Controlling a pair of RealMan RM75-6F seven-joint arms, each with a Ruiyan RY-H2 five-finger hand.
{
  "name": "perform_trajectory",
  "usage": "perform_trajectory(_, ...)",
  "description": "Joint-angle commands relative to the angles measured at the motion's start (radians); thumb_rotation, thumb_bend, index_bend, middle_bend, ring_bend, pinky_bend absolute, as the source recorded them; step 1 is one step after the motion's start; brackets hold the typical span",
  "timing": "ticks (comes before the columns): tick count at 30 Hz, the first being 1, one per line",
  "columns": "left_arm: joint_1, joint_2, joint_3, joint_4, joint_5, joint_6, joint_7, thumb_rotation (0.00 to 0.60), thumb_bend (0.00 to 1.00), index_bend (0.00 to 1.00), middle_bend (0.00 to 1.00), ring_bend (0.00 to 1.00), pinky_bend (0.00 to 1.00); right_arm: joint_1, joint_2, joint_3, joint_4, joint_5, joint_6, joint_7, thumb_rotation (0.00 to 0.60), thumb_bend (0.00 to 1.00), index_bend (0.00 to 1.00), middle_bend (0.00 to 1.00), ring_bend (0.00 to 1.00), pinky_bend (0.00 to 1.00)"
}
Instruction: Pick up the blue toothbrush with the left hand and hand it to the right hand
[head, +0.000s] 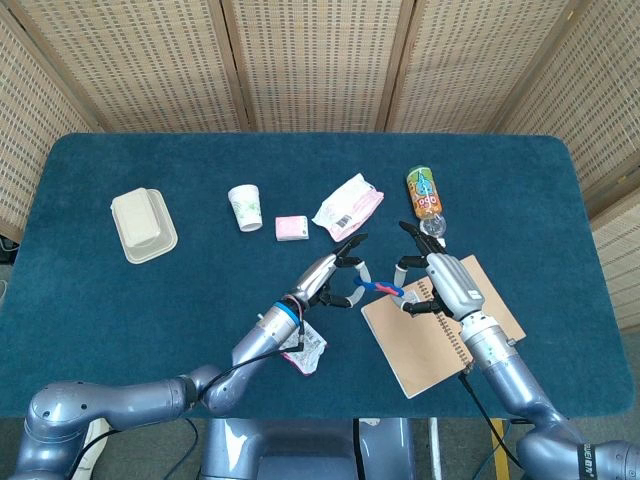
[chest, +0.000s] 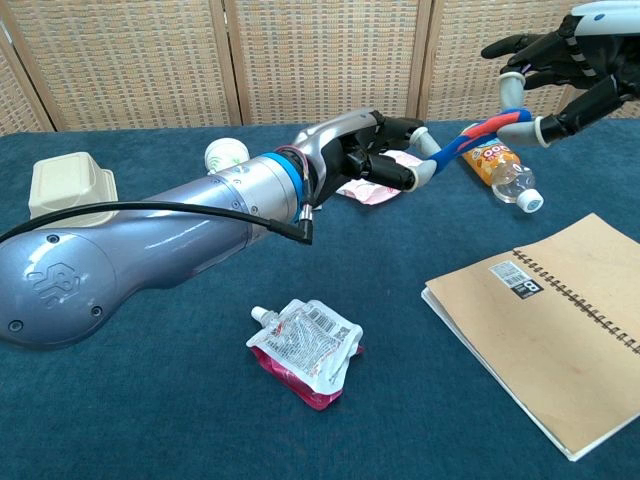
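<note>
One toothbrush (head: 378, 288), notebook (head: 440, 335), bottle (head: 426, 196), cup (head: 245, 208); two pouches (head: 348, 206).

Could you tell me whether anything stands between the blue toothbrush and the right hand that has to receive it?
Nothing visible does: the left hand holds the blue toothbrush up, and its far end already lies among the right hand's fingers.

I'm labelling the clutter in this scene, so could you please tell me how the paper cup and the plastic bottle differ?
The white paper cup with green print lies on its side; the clear plastic bottle with the orange label lies on its side too, capped. The cup is short and tapered, the bottle longer and rounded. The cup sits left of centre, the bottle near the right hand. Both rest on the blue cloth-covered table, untouched.
</note>
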Motion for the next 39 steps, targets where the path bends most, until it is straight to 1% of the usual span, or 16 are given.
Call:
perform_trajectory(1,0.000,0.000,0.000,0.000,-0.003,-0.001,0.004,0.600,0.52,0.78,0.00,0.00,0.00,-0.002,0.001,-0.001,-0.003,0.000,0.002,0.001,0.600,0.69,0.76,0.00,0.00,0.00)
perform_trajectory(6,0.000,0.000,0.001,-0.001,-0.005,-0.002,0.008,0.600,0.52,0.78,0.00,0.00,0.00,-0.003,0.004,0.000,-0.009,0.002,0.005,0.001,0.600,0.83,0.78,0.00,0.00,0.00)
perform_trajectory(8,0.000,0.000,0.002,0.000,-0.006,-0.002,0.010,0.600,0.52,0.78,0.00,0.00,0.00,-0.005,0.004,0.000,-0.009,0.001,0.007,0.003,0.600,0.85,0.79,0.00,0.00,0.00)
perform_trajectory(15,0.013,0.014,0.010,0.013,-0.009,-0.001,0.014,0.600,0.53,0.78,0.00,0.00,0.00,-0.023,-0.008,0.012,0.009,-0.021,0.046,0.045,0.600,0.86,0.81,0.01,0.00,0.00)
perform_trajectory(24,0.056,0.072,0.029,0.040,-0.007,-0.002,0.000,0.600,0.53,0.78,0.00,0.00,0.00,-0.042,0.000,0.028,0.025,-0.017,0.065,0.094,0.600,0.86,0.82,0.02,0.00,0.00)
perform_trajectory(31,0.137,0.209,0.068,0.049,0.042,0.022,-0.039,0.600,0.53,0.78,0.00,0.00,0.00,-0.074,0.026,0.027,0.052,-0.029,0.098,0.112,0.600,0.86,0.82,0.02,0.00,0.00)
perform_trajectory(34,0.183,0.301,0.102,0.047,0.098,0.061,-0.040,0.600,0.53,0.78,0.00,0.00,0.00,-0.095,0.046,0.017,0.070,-0.038,0.106,0.122,0.600,0.86,0.82,0.02,0.00,0.00)
perform_trajectory(35,0.189,0.315,0.107,0.044,0.108,0.067,-0.042,0.600,0.53,0.78,0.00,0.00,0.00,-0.098,0.049,0.015,0.073,-0.040,0.106,0.124,0.600,0.86,0.82,0.02,0.00,0.00)
perform_trajectory(39,0.240,0.426,0.152,0.040,0.178,0.130,-0.006,0.600,0.53,0.78,0.00,0.00,0.00,-0.118,0.064,-0.009,0.094,-0.056,0.097,0.138,0.600,0.86,0.82,0.02,0.00,0.00)
